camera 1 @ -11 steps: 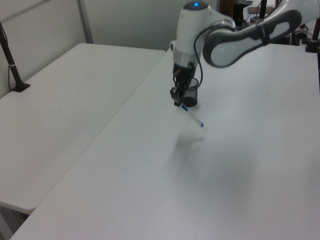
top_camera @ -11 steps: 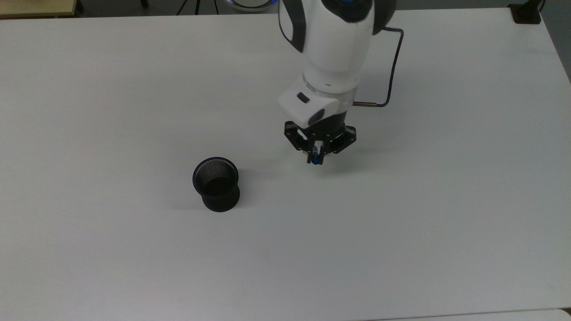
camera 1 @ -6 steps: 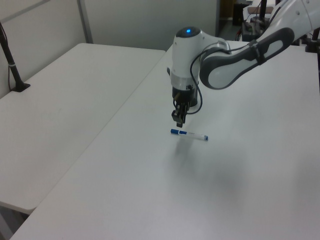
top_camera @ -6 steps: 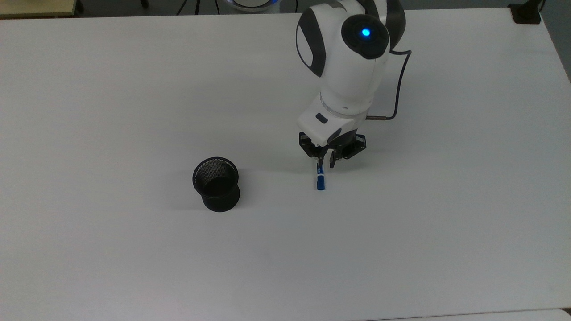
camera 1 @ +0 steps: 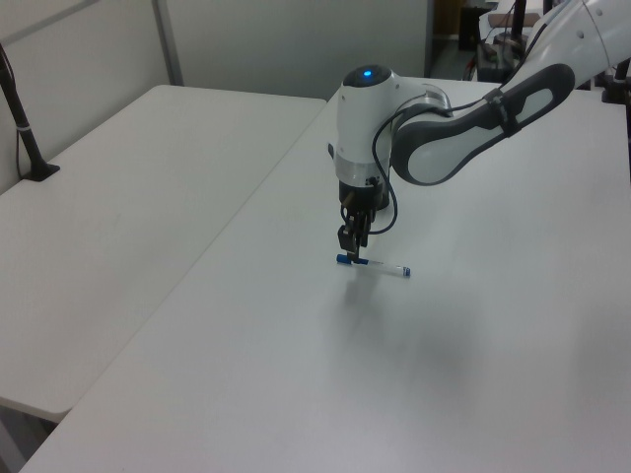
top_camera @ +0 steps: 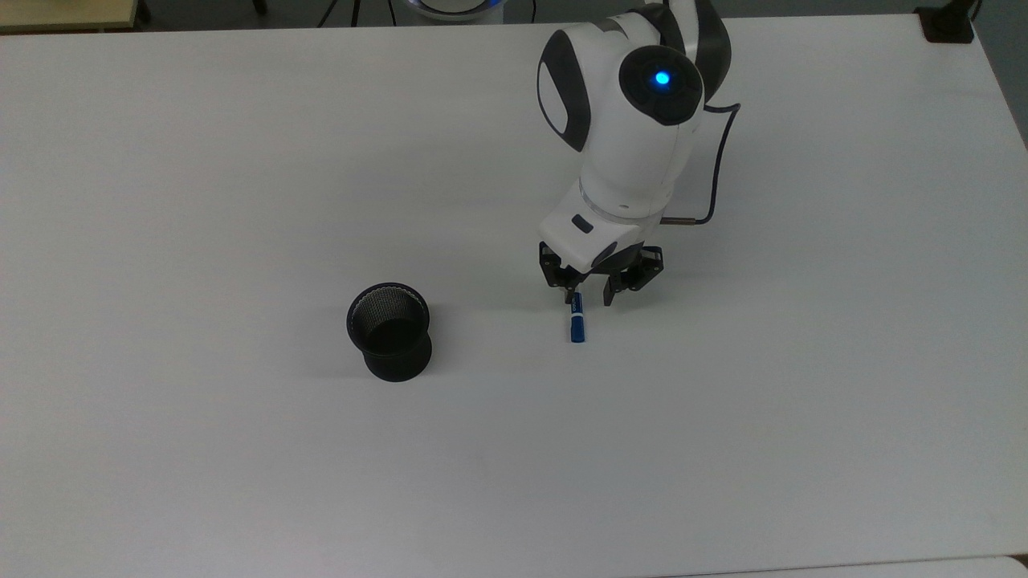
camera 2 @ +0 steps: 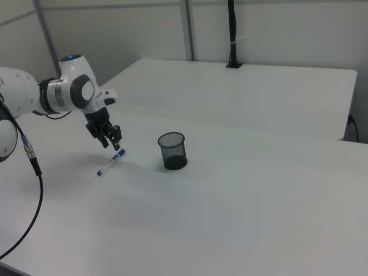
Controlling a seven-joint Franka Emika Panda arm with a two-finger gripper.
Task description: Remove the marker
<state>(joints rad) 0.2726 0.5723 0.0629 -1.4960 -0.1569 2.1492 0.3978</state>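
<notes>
Tabletop (top_camera: 201,160), white and broad, with bare surface on every side of the objects; its far edge runs along the top view's upper border and its near edge along the lower right corner. A second white table (camera 1: 108,197) adjoins it on the left view's left, the seam between them running diagonally. Robot arm (top_camera: 634,136), white with dark joints and a lit blue indicator, reaches over the middle of the table, a black cable (top_camera: 719,168) looping beside the wrist. Black mesh cup (top_camera: 389,331) stands upright and apart from the arm, toward the top view's left, with open table between it and the pen. Gripper (top_camera: 594,295) points downward just above the table; its two fingers are spread, with a clear gap between them, and hold nothing. Marker (top_camera: 577,323) lies flat on the table directly below the gripper, blue cap toward the top view's bottom, white barrel extending beneath the fingers; whether a fingertip touches it cannot be told.
</notes>
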